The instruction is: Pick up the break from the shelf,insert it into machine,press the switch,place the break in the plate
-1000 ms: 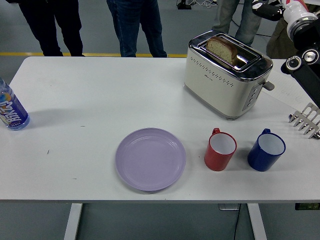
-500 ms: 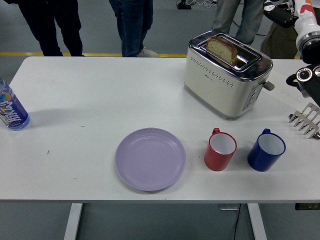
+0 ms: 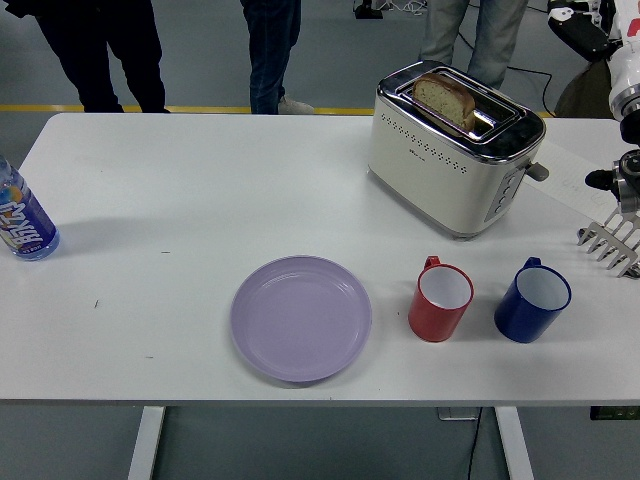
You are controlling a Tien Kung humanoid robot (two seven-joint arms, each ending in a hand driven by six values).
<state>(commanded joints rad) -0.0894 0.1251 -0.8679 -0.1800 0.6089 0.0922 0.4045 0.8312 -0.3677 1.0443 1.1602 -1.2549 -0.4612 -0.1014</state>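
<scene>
A slice of brown bread (image 3: 446, 98) stands in the near slot of the cream and chrome toaster (image 3: 440, 160) at the back right of the table. The toaster's lever (image 3: 538, 172) sticks out on its right end. The lilac plate (image 3: 301, 317) lies bare near the front middle. A metal rack (image 3: 612, 243) sits at the right edge with nothing in the part that shows. My right hand (image 3: 580, 27) is high in the top right corner, well clear of the toaster, and part of its arm (image 3: 625, 180) shows at the right edge. The left arm is out of sight.
A red mug (image 3: 441, 299) and a blue mug (image 3: 532, 300) stand in front of the toaster. A blue bottle (image 3: 22, 220) stands at the left edge. Several people's legs (image 3: 270, 50) stand along the far side.
My right arm has drawn back to the right and up, away from the toaster, now mostly out of the picture. The people at the far side have shifted a little.
</scene>
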